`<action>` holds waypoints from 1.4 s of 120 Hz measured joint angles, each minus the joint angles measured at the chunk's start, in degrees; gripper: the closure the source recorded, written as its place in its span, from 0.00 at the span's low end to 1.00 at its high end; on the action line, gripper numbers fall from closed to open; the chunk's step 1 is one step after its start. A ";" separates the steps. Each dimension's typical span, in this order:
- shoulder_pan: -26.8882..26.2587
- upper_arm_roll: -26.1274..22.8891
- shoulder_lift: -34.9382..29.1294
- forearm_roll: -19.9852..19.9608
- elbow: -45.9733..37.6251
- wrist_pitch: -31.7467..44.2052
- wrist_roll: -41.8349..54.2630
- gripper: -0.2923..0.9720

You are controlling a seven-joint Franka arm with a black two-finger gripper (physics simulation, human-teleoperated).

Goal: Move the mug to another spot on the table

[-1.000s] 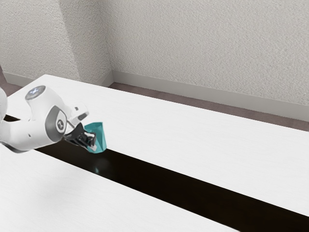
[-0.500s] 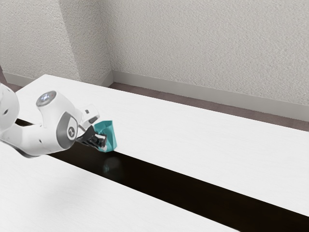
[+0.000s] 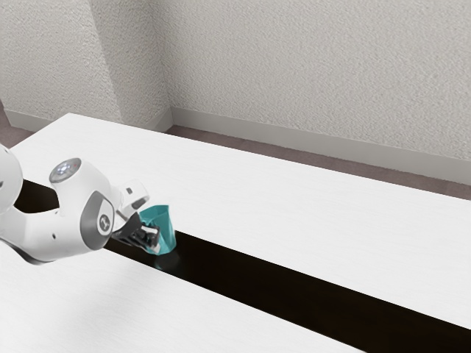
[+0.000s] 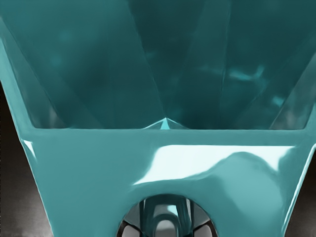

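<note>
The room was bare: a pale textured wall (image 3: 309, 66) behind a white table (image 3: 294, 191), with a glossy black strip (image 3: 294, 290) running from the left of the frame down to the lower right.

In the exterior view, my arm (image 3: 62, 220) came in from the lower left. My gripper (image 3: 149, 237) sat at the near end of that strip, clenched on the teal mug (image 3: 165, 223). Both fingers seemed to be outside the mug, below the rim, gripping it at the side nearest my wrist. The mug lay just to the right of my jaws in the frame and hung low over the black strip, beside the edge of the nearer white panel. It looked tipped a little off upright, with its mouth toward the upper left. I could not tell whether its base touched the surface. The open white tabletop stretched away to the right and upper right, so I judged that any new spot lay on the far side of the mug from my hand.

In the wrist view, the teal mug (image 4: 163, 163) was right under my hand. Its rim ran straight across the view, and the faceted inside fell away beyond the rim. A curved piece below my hand may have been the handle, though I was not sure. Slivers of the black strip (image 4: 7, 197) showed past the mug's sides.
</note>
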 joint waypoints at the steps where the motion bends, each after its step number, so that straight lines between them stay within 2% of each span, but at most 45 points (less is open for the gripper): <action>1: 0.01 0.00 0.02 -0.01 0.02 0.00 -0.01 0.80; 54: 0.51 -0.04 1.44 0.29 0.45 0.14 -0.33 0.81; 78: 0.59 -0.26 1.46 -0.10 0.34 -0.15 -0.57 0.50; 97: 0.27 -1.58 1.44 -0.55 -0.03 -0.33 -1.49 0.36; 125: -0.81 -3.16 0.05 -0.93 -2.23 -1.14 -4.11 0.27; 168: 1.93 -3.19 -5.09 -1.29 -4.80 -3.31 -7.63 0.24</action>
